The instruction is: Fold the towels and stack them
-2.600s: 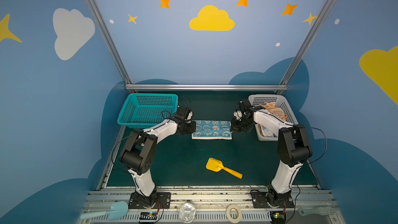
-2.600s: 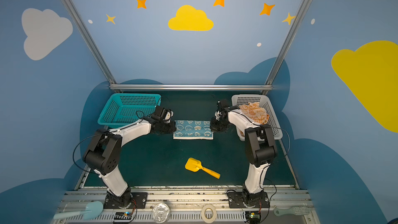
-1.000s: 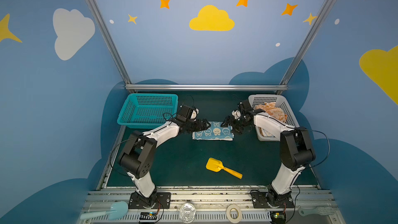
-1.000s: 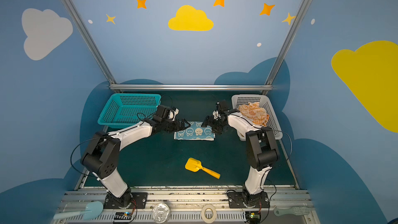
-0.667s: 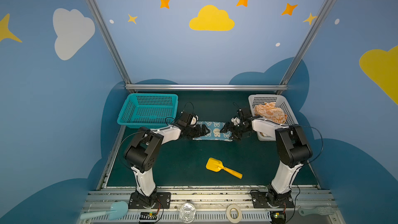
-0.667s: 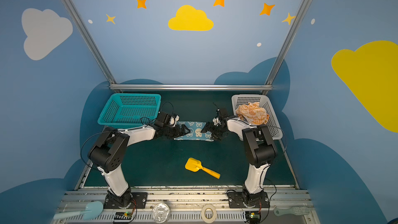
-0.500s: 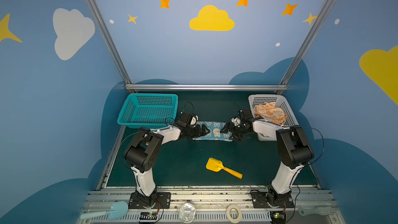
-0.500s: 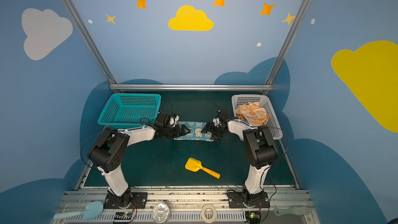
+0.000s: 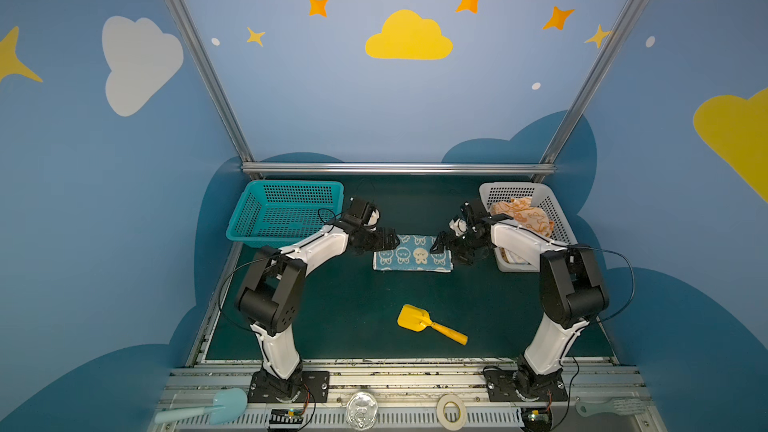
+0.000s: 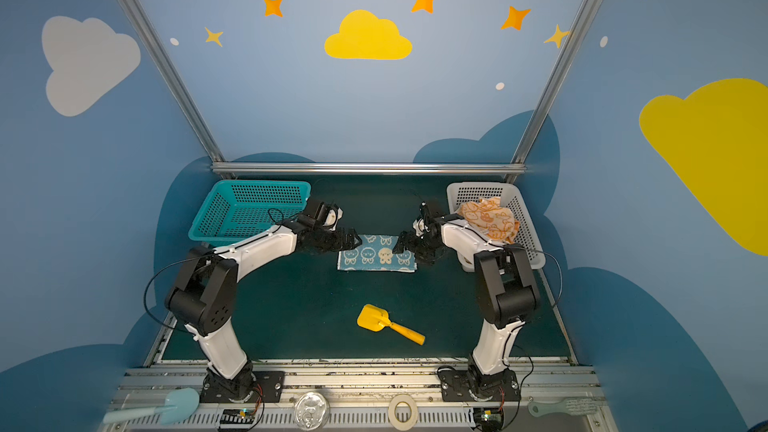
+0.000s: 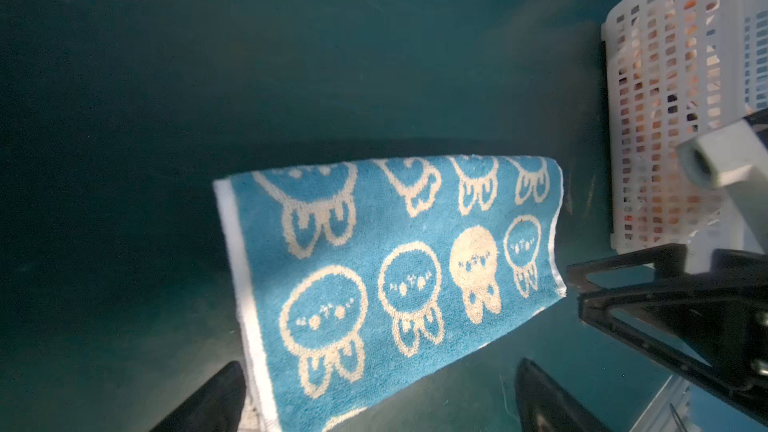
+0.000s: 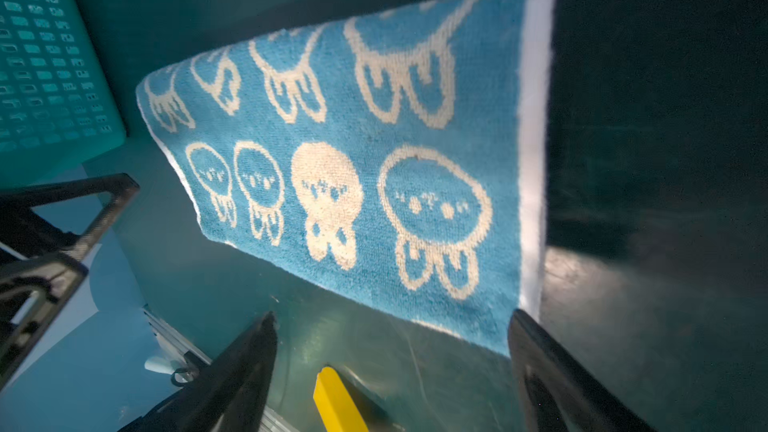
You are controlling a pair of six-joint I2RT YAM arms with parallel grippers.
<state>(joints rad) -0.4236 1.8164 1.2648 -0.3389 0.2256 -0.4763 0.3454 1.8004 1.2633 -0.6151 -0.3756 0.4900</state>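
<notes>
The blue towel (image 9: 412, 253) lies flat on the dark green mat (image 9: 332, 305) in the middle of the table, between the two arms. It is a narrow strip, and its far long edge looks rounded, with one row of rabbits cut off there, so I judge that it is folded once along its length. The left gripper (image 9: 388, 239) stands at one short end and the right gripper (image 9: 441, 245) at the other. Both have their jaws spread wide and hold nothing; in the wrist views the towel lies in front of the fingertips (image 12: 249, 351), not between them. No stack exists yet. The orange towels (image 9: 521, 214) sit crumpled in a heap in the white basket (image 9: 559, 218), not folded, and nothing shows in the teal basket (image 9: 249, 218). So the task seems to be at an early stage: the blue towel probably needs one more fold across, and the orange ones need everything. The blue towel is soft terry cloth with a short looped pile, cream rabbit outlines and a white hem band (image 12: 534, 139) at each short end. Both baskets are hard plastic with perforated walls. The mat is smooth and a little shiny. A yellow scoop (image 9: 415, 318) of plastic lies apart, nearer the front.
</notes>
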